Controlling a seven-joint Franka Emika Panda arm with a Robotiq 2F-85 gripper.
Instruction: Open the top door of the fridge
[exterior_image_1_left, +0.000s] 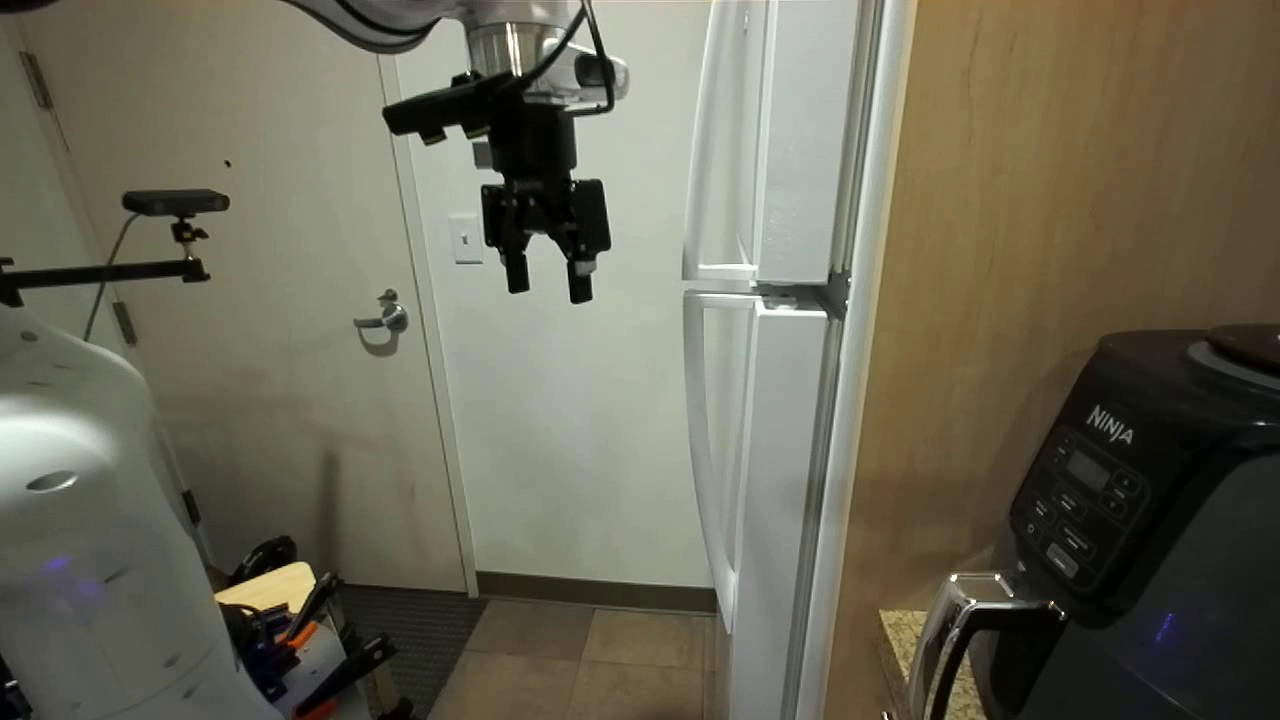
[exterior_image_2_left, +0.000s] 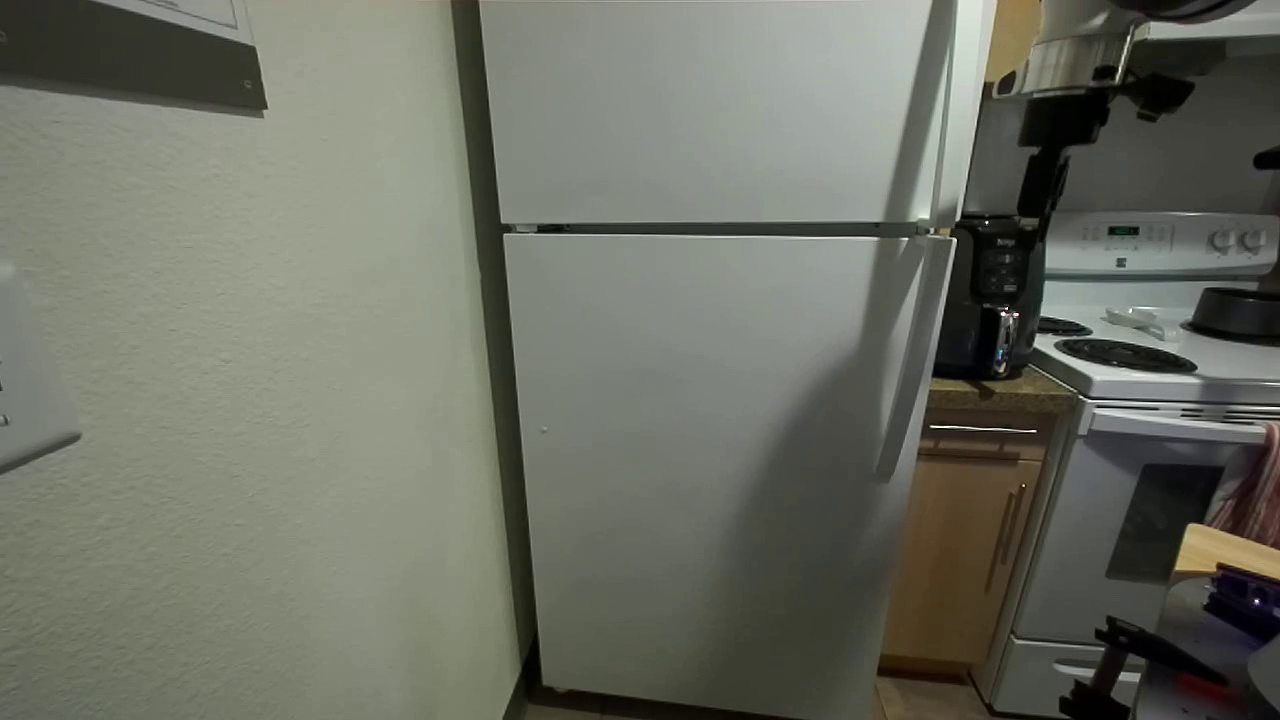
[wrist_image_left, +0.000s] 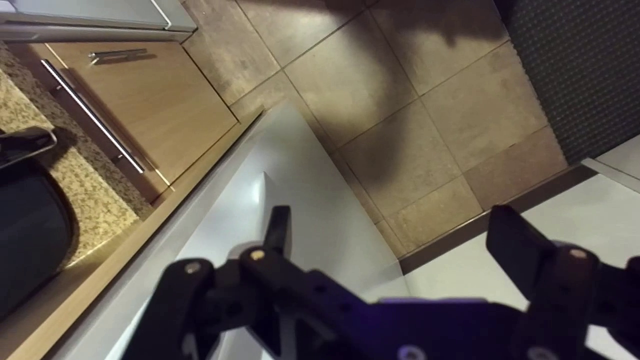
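The fridge (exterior_image_1_left: 775, 480) is glossy white and stands in both exterior views. Its shorter top door (exterior_image_2_left: 715, 110) is shut above the longer lower door (exterior_image_2_left: 680, 420). The top door also shows edge-on in an exterior view (exterior_image_1_left: 808, 150), with a curved white handle (exterior_image_1_left: 697, 150) on its front. My gripper (exterior_image_1_left: 549, 282) is open and empty, pointing down in front of the fridge, apart from the handles. In the wrist view the gripper (wrist_image_left: 392, 222) has its fingers wide apart with nothing between them. The fridge's front shows below the left finger there.
A black air fryer (exterior_image_1_left: 1090, 520) stands on the counter (exterior_image_1_left: 905, 635) beside the fridge. A white stove (exterior_image_2_left: 1150, 380) is farther along. A wall (exterior_image_2_left: 330, 350) borders the fridge's far side. A room door with lever handle (exterior_image_1_left: 385, 320) and a tool-laden stand (exterior_image_1_left: 285, 590) are near the robot's base.
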